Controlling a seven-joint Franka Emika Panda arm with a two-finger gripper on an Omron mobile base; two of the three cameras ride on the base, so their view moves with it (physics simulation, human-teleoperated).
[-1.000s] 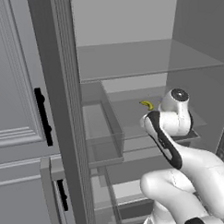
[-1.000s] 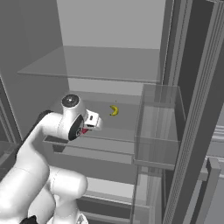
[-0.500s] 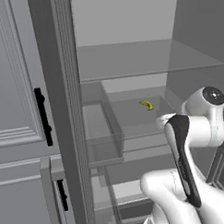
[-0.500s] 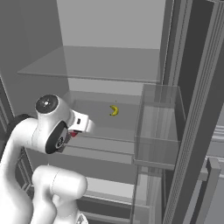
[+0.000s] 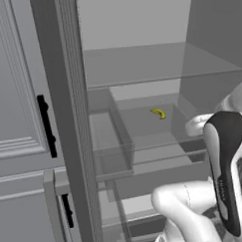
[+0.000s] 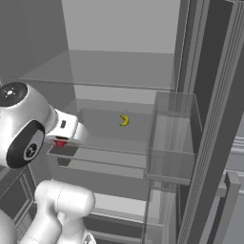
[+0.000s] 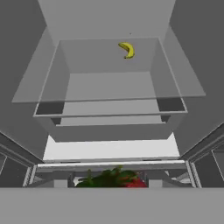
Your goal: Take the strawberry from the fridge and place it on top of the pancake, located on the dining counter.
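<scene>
Strawberry (image 7: 114,179) seemingly gripped — fridge (image 5: 141,72) open

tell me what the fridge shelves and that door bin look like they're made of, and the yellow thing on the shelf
Upper shelf: looks like clear glass or plastic, since the back wall shows through it. Door bin: see-through plastic by its look, thin-walled and faintly grey. Small yellow curved item: matte, dark at the tips, probably a banana-like fruit; too small to say more. Fridge inner walls: flat pale grey, no shine.
</scene>
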